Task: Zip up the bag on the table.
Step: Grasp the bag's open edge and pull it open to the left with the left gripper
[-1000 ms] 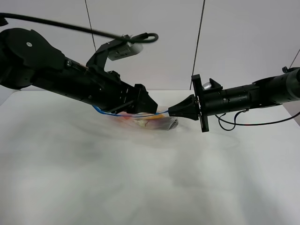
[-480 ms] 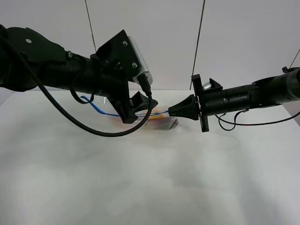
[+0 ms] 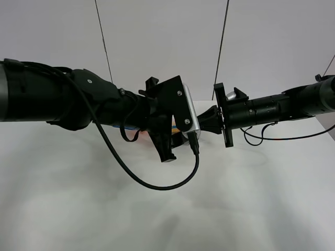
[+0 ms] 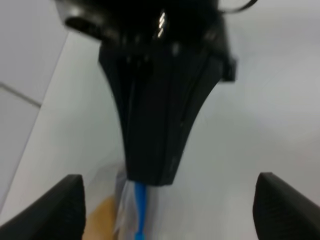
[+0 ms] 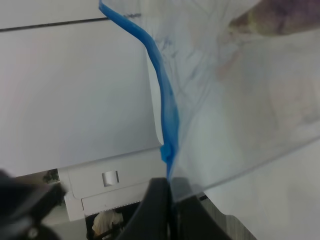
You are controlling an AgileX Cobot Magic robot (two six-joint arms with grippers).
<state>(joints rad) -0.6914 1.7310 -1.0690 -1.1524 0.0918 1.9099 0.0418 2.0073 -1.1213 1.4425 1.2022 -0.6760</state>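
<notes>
Blue zip strip [image 5: 169, 125] of the bag [image 5: 240, 100] is pinched by the right gripper [image 5: 169, 192], centre of high view. Left gripper [image 4: 172, 212] is spread wide, gripping nothing, above the table [image 3: 251, 198].

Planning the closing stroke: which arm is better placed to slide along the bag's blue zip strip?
Left. The left gripper is open with the blue zip strip lined up between its fingers; the right gripper is shut on the strip's end, anchoring the bag, and should probably stay.
</notes>
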